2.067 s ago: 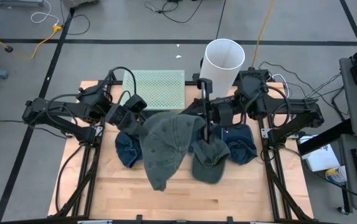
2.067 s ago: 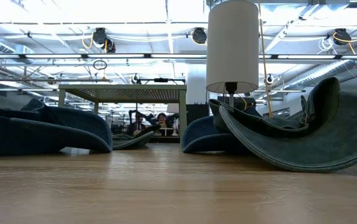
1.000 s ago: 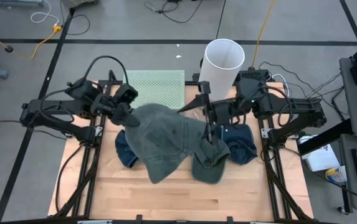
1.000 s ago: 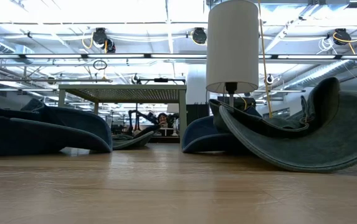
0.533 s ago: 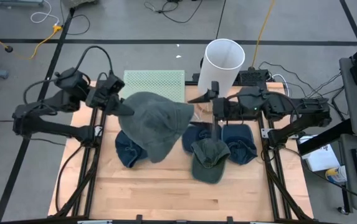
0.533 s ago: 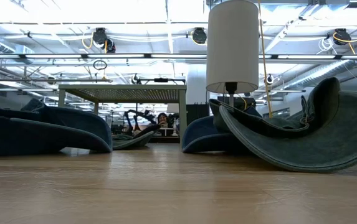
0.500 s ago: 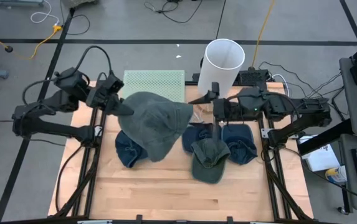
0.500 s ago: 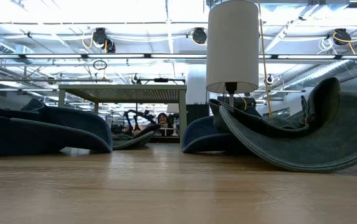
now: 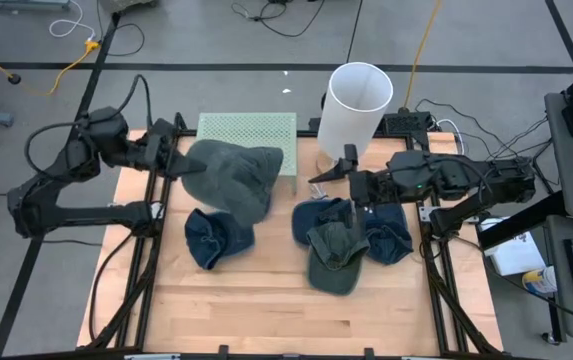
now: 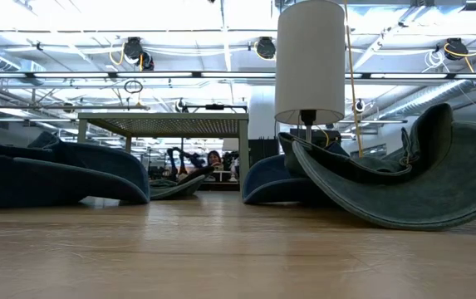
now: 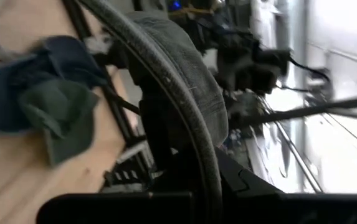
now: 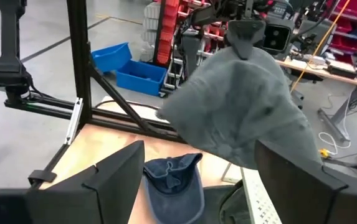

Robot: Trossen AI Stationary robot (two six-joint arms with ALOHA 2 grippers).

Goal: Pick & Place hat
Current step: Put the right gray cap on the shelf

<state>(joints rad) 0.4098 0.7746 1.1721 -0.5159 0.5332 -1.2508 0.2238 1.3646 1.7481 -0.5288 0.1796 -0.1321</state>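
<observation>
**Left arm carries a grey-green hat toward the far-left rack**

The left gripper (image 9: 174,163) is clenched on the brim of the grey-green hat (image 9: 228,175), which hangs off the table with its crown drooping. It sits at the far left, partly over the pale green rack (image 9: 249,132); I judge the rack to be the drop spot, which would explain the high carry. The right gripper (image 9: 336,172) is released and holds nothing, waiting just near the white tube (image 9: 357,104) above the pile of 3 hats (image 9: 351,240) on the right. 1 blue cap (image 9: 216,238) lies beside a green one left of centre.

The right wrist view shows the hat (image 12: 240,109) dangling clear of the wood, which the high view cannot confirm. The left wrist view shows much of the hat up close and caps on the table. The low view misses both grippers
</observation>
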